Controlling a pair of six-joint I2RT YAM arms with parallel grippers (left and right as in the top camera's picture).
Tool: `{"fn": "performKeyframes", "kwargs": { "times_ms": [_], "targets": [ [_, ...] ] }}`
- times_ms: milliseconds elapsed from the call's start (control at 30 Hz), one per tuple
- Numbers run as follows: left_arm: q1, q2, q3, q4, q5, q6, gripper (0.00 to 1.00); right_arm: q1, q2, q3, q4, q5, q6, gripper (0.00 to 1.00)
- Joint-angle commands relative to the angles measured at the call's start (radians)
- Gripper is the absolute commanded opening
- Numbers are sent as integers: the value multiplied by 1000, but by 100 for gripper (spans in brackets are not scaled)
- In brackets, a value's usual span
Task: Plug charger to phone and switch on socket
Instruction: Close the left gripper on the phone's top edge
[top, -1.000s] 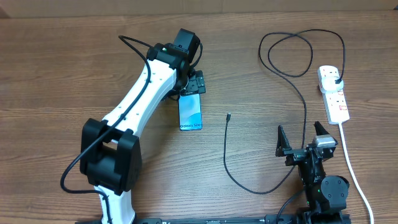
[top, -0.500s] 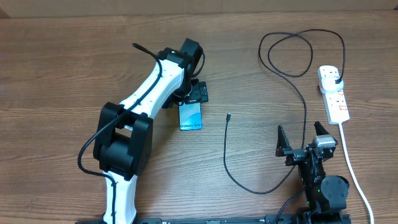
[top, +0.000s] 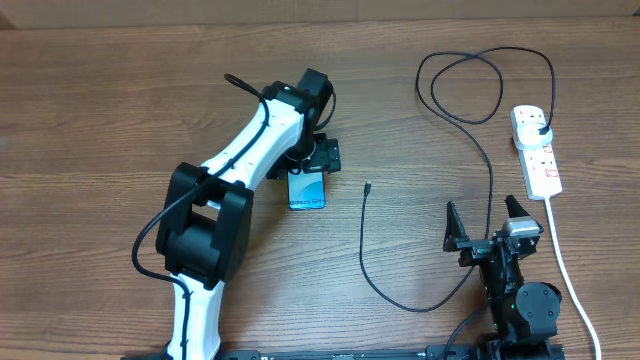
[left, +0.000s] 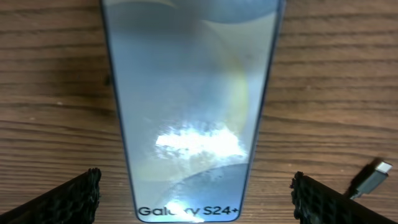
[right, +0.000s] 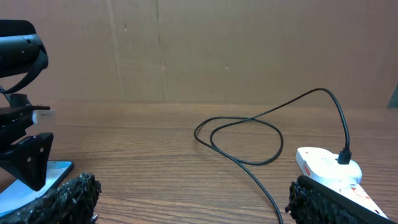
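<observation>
1. Overhead: the left gripper (top: 313, 166) hangs over the far end of the phone (top: 307, 190) and hides that end. Its jaws are hard to read here. The phone lies flat on the table (top: 100, 120). Its long axis runs away from the robot, lettered end nearest. The charger (top: 368, 188) has its free tip lying just right of the phone, unplugged. Its plug sits in the socket (top: 538, 160) at far right. The right gripper (top: 490, 222) is spread wide and empty, well apart from the tip.
2. Left wrist: the top edge cuts off the phone (left: 193, 106), and glare washes out its screen. The fingers (left: 68, 199) sit in the bottom corners, released, either side of the phone without touching. The charger (left: 373, 177) tip shows at lower right.
3. Right wrist: the fingers (right: 336, 202) are wide apart with nothing between them. The socket (right: 323, 163) is partly hidden behind one finger, and its switches cannot be made out. Only a corner of the phone (right: 43, 174) shows.
</observation>
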Motion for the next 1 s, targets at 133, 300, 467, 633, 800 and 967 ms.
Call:
{"fn": "performKeyframes", "kwargs": {
  "times_ms": [133,300,467,633,800,967],
  "targets": [
    [-10,25,-6,12,-46,-24,100,-6,-7,-10,6,6,-1,100],
    [-9,26,-55,59,-48,-25,99,-6,-7,-10,6,6,-2,100],
    [-5,26,-109,131,-45,-24,99,-6,-7,-10,6,6,-1,100],
    [1,26,-117,184,-55,-23,100,-6,-7,-10,6,6,-1,100],
    [1,26,-117,199,-75,-20,100,-6,-7,-10,6,6,-1,100],
    [1,26,-117,188,-135,-20,100,-6,-7,-10,6,6,-1,100]
  ]
}}
